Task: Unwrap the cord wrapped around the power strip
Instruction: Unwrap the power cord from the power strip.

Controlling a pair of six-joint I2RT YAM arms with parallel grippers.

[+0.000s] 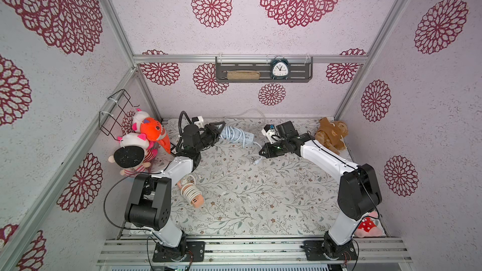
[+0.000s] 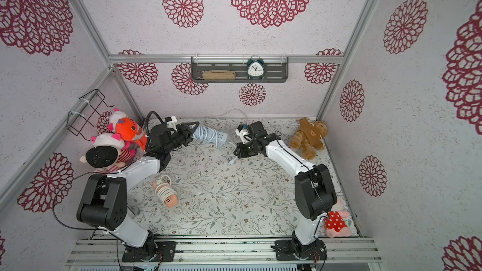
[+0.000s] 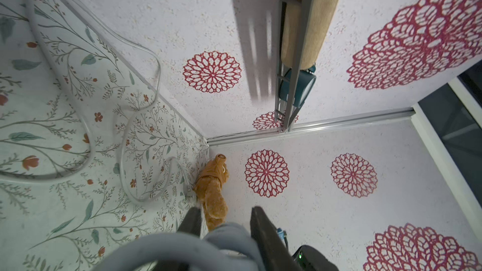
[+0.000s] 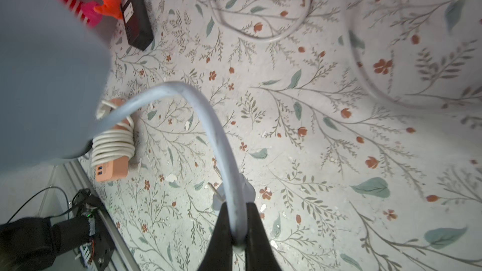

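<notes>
Along the table's (image 1: 260,199) far edge, your left gripper (image 1: 221,132) is clamping one end of the pale blue strip (image 1: 238,136), and both top views are showing its jaws partly apart with the strip's end sitting between them. From the left wrist, the two dark fingers (image 3: 193,217) are flanking a blurred blue-grey mass that is filling the space between them. Several turns of cord (image 1: 232,134) are wrapping the strip's middle, and you cannot tell whether the strip is resting on the table or hanging just above it. Your right gripper (image 4: 236,212) is pinching the cord's free length with its jaws closed tight on it, and the cord is arching from there back toward the strip. The plug (image 4: 217,199) is dangling just beyond those jaws, its prongs pointing out over the table; in a top view it is showing just below the right gripper (image 2: 236,152). A pink strip (image 1: 191,195) wound in white cord is lying near the left arm, well apart from both grippers. A loose cable (image 1: 247,116) is looping along the back wall behind the blue strip, and a brown plush (image 1: 331,132) is sitting in the far right corner.
</notes>
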